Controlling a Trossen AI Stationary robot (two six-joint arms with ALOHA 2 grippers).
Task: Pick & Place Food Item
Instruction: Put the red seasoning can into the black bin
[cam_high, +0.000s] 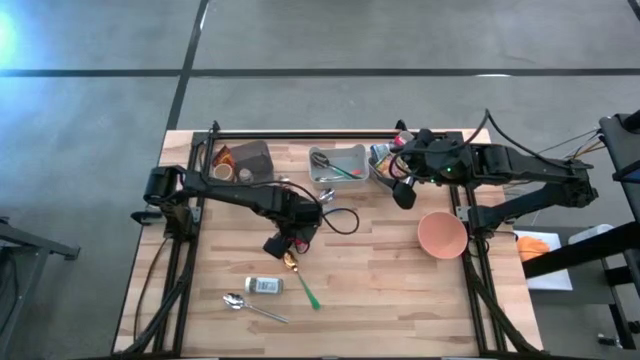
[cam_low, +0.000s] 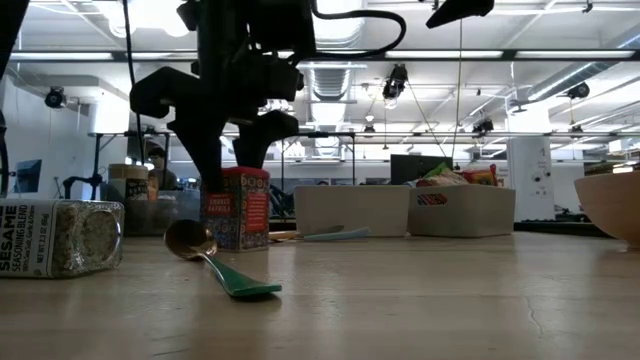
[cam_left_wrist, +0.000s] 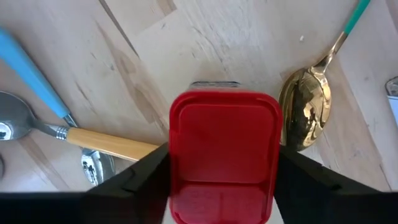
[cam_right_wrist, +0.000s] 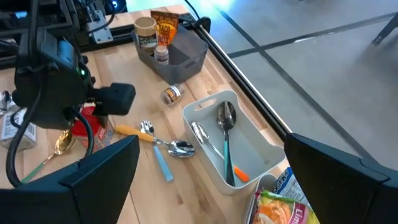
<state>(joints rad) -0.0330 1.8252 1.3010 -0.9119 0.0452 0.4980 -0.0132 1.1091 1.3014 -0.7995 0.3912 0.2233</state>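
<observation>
Near the middle of your wooden table (cam_high: 400, 290), the left gripper (cam_left_wrist: 224, 171) points straight down with its fingers clamping the upright red-lidded container (cam_left_wrist: 224, 146), while the right gripper (cam_high: 404, 193) hangs spread wide near the far edge.

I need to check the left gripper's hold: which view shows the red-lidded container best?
The left wrist view: the red-lidded container fills the space between the left gripper's fingers. The low view shows it upright on the table; the high view shows only red slivers, and the right wrist view shows it partly hidden.
</observation>
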